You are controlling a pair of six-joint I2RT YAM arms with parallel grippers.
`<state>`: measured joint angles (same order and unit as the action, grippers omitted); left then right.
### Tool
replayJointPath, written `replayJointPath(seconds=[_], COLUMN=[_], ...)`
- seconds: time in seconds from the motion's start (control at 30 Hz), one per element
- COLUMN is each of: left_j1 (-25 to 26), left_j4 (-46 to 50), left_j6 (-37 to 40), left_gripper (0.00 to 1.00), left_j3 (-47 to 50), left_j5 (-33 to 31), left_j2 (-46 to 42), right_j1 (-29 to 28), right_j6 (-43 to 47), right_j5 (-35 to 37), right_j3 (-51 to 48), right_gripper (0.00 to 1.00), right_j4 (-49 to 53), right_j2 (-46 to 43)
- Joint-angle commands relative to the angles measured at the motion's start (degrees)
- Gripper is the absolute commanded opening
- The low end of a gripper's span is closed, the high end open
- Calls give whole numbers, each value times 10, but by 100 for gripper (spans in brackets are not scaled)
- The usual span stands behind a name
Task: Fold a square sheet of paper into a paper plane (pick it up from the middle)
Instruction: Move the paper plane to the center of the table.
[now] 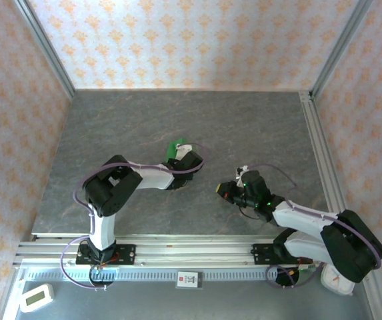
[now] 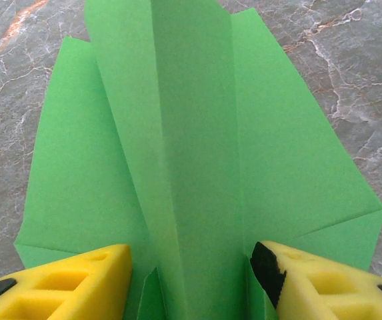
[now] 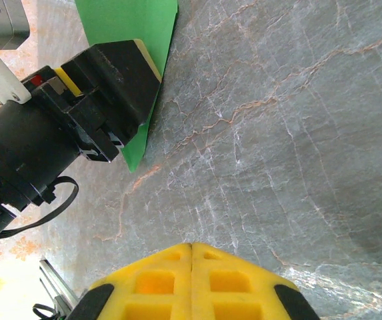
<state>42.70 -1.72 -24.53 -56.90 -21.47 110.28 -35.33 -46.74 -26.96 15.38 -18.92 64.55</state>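
Paper plane (image 2: 197,133), bright green, centre-creased

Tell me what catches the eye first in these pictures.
A bright green folded paper lies on the grey marble table, with its raised centre fold between the left claw's yellow fingers. Off to the right, the right claw hangs shut above the table.

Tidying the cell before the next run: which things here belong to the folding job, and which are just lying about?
Job: folded green paper, straddled by the open left gripper; shut right gripper, apart from it.
Lying about: small white device at the near-left corner; white label card on the front rail.
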Motion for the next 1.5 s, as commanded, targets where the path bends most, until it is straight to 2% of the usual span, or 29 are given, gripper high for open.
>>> replayJointPath(seconds=[0.0,0.33,0.97,1.37,1.47], left_j1=[2,2,2,2,0], left_j4=[98,145,179,196,199], left_j6=[12,32,52,64,63], left_gripper=[57,59,62,63,64], left_j3=[7,-59,-112,-159,-163], left_j5=[67,56,45,36,27], left_j2=[36,12,-6,-45,-79], right_j1=[-4,-4,-4,-4,-4], right_j6=[0,1,4,4,14], right_j5=[13,10,8,10,18], right_j3=[14,14,18,21,33], right_gripper=[0,0,0,0,0], right_j4=[-9,-12,-16,-13,1], right_j2=[-7,-3,5,2,-3])
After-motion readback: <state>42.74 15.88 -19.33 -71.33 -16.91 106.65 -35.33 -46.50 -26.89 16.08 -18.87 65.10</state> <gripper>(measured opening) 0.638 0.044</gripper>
